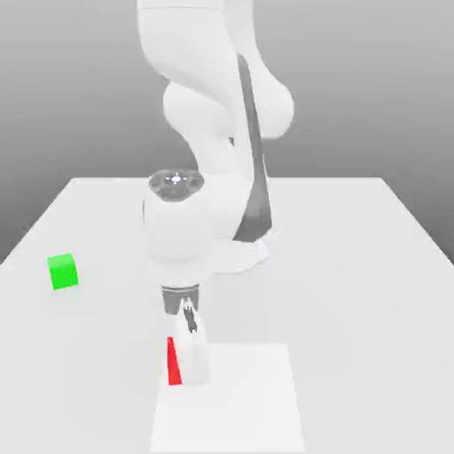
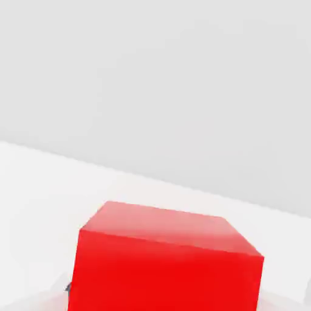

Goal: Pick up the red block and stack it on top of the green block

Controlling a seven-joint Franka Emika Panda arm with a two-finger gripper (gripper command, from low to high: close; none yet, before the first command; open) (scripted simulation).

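The red block [image 1: 174,362] sits low near the front of the white table [image 1: 355,266], mostly covered by a white finger. My gripper [image 1: 188,368] points straight down and is shut on the red block. In the hand view the red block [image 2: 170,267] looms large and close, its top face and one side showing. The green block [image 1: 63,270] rests on the table toward the exterior view's left, farther back and well apart from the gripper.
The arm's white base and links [image 1: 222,133] rise behind the gripper at the table's middle. A lighter square patch [image 1: 239,408] lies on the table under and beside the red block. Open table surface lies between the two blocks.
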